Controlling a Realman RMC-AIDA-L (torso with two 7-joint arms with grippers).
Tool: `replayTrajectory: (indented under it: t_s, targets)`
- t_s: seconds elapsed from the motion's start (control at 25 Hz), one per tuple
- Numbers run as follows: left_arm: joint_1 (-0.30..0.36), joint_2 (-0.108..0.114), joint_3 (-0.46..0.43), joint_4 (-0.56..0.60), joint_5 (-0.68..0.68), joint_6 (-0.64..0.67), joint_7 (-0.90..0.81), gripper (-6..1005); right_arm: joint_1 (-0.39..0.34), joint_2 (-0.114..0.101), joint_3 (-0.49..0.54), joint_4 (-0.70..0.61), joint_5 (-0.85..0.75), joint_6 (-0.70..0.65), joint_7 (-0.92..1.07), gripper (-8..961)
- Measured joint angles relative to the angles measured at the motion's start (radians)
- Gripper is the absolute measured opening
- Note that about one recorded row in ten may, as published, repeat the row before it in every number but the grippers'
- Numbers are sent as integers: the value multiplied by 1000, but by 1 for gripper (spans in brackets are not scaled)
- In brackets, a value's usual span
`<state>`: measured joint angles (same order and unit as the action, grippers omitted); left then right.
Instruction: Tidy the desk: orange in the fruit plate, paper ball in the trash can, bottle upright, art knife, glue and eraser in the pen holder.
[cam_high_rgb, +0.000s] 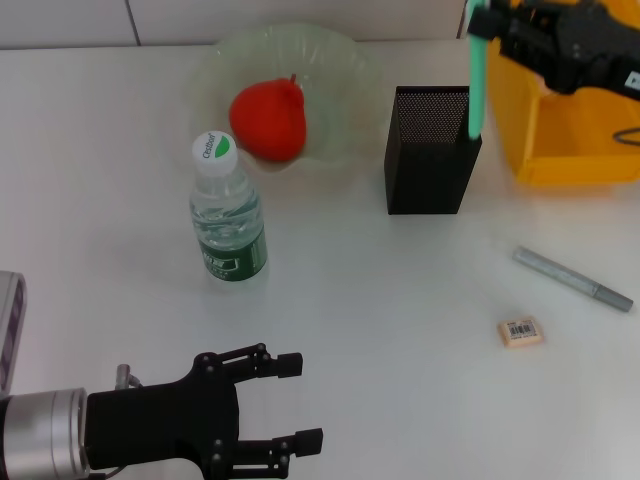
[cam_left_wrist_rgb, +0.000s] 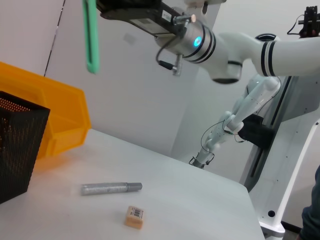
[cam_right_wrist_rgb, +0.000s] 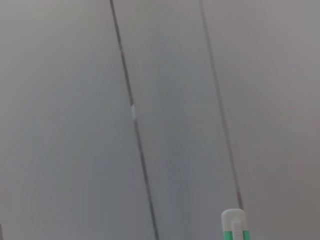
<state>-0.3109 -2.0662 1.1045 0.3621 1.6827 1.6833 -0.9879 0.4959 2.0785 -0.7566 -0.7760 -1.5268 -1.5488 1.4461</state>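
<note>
long translucent green art knife (cam_high_rgb: 477, 75) hangs upright over the far-right square black mesh pen holder (cam_high_rgb: 428, 150), clamped in the right gripper (cam_high_rgb: 497, 22). red-orange orange (cam_high_rgb: 268, 119) plated, clear bottle (cam_high_rgb: 227, 215) upright. slim grey glue tube (cam_high_rgb: 572, 279), beige eraser (cam_high_rgb: 521, 331) remain near right. left gripper (cam_high_rgb: 290, 402) idle, spread wide, near left.

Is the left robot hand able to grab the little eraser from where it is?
Probably yes: the open left gripper has only bare desk between it and the eraser, though that's a long stretch.

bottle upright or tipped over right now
Upright. The bottle stands on its base on the desk, white cap on top, in front of the fruit plate.
</note>
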Motion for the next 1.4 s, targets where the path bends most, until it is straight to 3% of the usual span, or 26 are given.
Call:
replayTrajectory:
  t_s: [0.24, 0.52, 0.88, 1.08, 1.24, 1.4]
  targets:
    - [0, 0, -2, 0, 0, 1, 0, 829, 33, 2, 20, 248, 204, 76, -336, 210]
    - [-7, 0, -7, 0, -1, 0, 0, 829, 95, 4, 13, 371, 216, 205, -458, 220]
    - [-10, 1, -8, 0, -1, -7, 0, 829, 107, 4, -16, 381, 211, 234, -459, 233]
    - [-10, 1, -9, 0, -2, -8, -3, 829, 107, 4, -16, 379, 212, 232, -456, 467]
    - [-10, 2, -9, 0, -2, -8, -5, 829, 99, 2, -15, 357, 214, 212, -418, 523]
    - [-10, 2, -9, 0, -5, -7, -5, 829, 64, -4, -53, 229, 183, 184, -267, 580]
